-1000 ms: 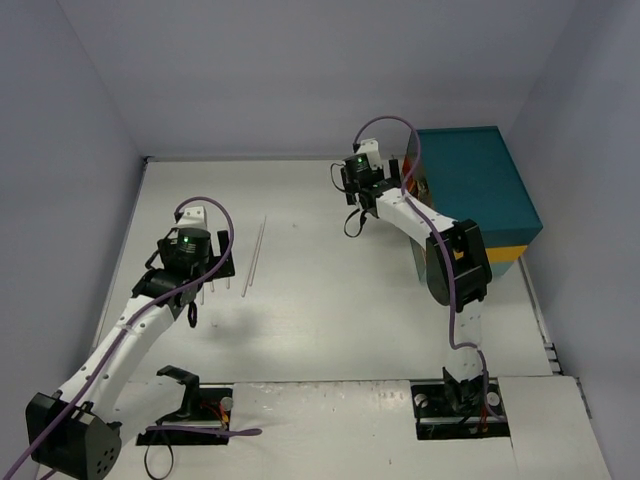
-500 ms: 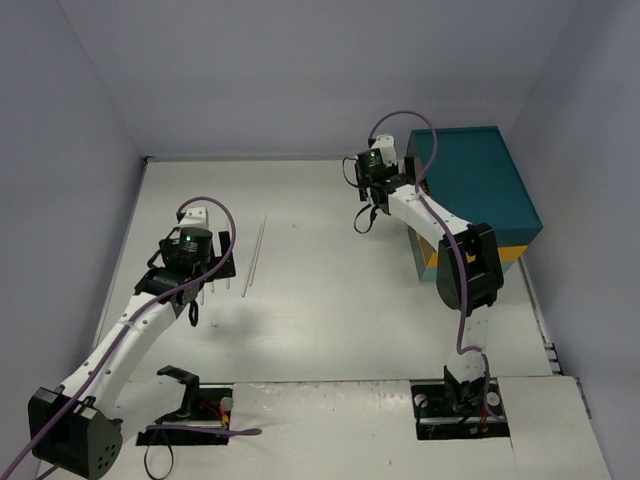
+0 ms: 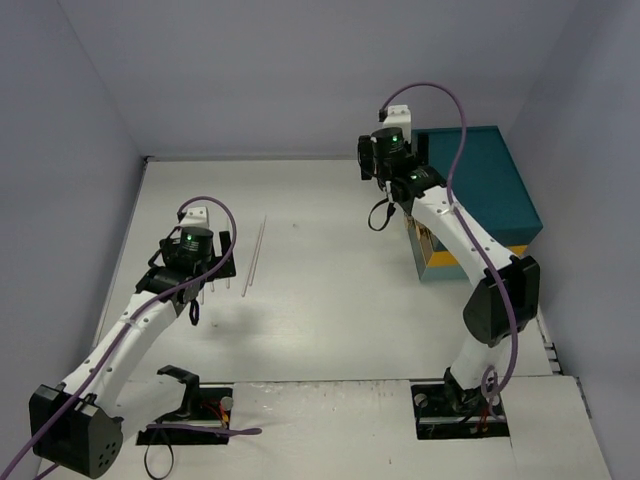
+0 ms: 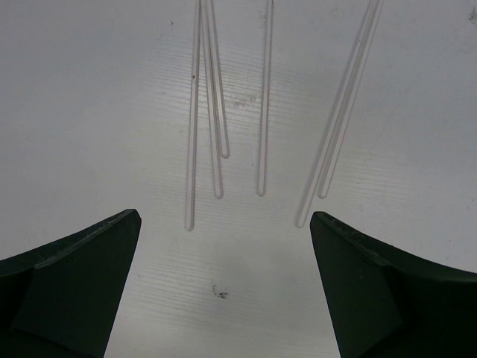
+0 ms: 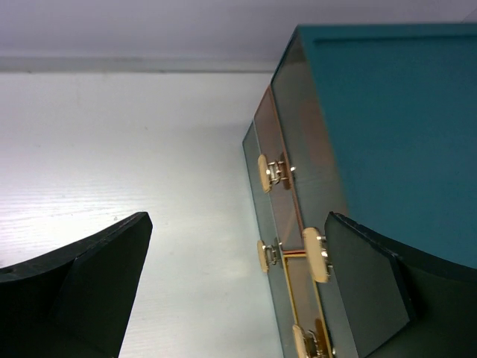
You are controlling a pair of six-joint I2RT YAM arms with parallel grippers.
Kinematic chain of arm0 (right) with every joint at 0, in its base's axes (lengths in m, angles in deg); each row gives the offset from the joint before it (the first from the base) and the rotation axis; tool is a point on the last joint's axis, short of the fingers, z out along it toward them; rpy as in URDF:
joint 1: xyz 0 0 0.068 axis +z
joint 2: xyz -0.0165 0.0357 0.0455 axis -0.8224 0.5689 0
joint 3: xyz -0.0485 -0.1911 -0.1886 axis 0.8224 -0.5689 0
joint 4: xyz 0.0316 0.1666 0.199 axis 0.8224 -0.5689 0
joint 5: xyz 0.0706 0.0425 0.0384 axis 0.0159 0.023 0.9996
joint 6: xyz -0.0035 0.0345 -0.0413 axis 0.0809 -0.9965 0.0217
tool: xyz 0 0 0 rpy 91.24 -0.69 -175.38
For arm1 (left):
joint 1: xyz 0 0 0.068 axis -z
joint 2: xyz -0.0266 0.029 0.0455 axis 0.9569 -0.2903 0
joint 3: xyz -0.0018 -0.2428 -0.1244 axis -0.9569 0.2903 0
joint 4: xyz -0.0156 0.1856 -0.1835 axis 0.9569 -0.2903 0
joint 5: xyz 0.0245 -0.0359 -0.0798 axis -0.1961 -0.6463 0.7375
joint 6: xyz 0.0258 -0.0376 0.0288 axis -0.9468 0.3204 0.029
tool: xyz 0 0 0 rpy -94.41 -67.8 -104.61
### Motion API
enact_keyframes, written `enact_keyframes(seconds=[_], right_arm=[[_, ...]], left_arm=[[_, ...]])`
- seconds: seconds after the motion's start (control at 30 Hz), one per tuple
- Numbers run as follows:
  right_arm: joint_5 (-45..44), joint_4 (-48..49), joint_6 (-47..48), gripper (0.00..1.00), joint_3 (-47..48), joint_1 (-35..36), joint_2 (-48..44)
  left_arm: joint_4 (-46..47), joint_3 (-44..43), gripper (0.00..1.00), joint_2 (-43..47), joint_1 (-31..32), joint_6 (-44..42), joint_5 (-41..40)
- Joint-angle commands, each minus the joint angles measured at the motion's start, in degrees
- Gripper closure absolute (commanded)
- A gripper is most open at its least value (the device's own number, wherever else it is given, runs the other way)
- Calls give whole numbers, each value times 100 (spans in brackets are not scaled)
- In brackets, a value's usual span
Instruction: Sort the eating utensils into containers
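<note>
Several thin clear sticks (image 4: 262,112) lie side by side on the white table, their near ends just ahead of my left gripper (image 4: 225,216), which is open and empty above them. In the top view the left gripper (image 3: 207,272) hovers over these sticks, and a longer clear pair (image 3: 255,255) lies just to its right. My right gripper (image 5: 238,218) is open and empty, close to the front of the teal chest. In the top view the right gripper (image 3: 380,170) sits at the chest's far left corner. No coloured utensils and no clear containers are in view.
The large teal chest (image 3: 480,185) with a yellow band stands at the right against the wall. Its front (image 5: 279,216) carries small gold handles (image 5: 316,253) in the right wrist view. Grey walls close in the table on three sides.
My right arm has risen, moving slightly right and back, at the chest's far left corner. The left arm has barely moved.
</note>
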Motion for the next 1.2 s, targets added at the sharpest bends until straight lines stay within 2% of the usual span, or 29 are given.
enact_keyframes(seconds=[0.0,0.27,0.53,0.67,0.83,1.17], right_arm=[[-116,116,95,0,-116,-89,-500],[39,58,90,0,-468,-207,-508],[240,13,73,0,-662,-323,-339],[186,-26,42,0,-732,-359,-240],[321,-86,-49,0,-800,-374,-171],[1357,-166,-388,0,-676,-179,-226]], left_arm=[[110,-304,3,62,-42,-122,-224],[-191,-363,3,338,-42,-401,-335],[-419,-395,3,1127,-51,-868,-222],[-338,-167,2,1420,-42,-826,-297],[-123,-130,3,1246,-51,-820,-361],[-110,-150,3,1052,-51,-913,-317]])
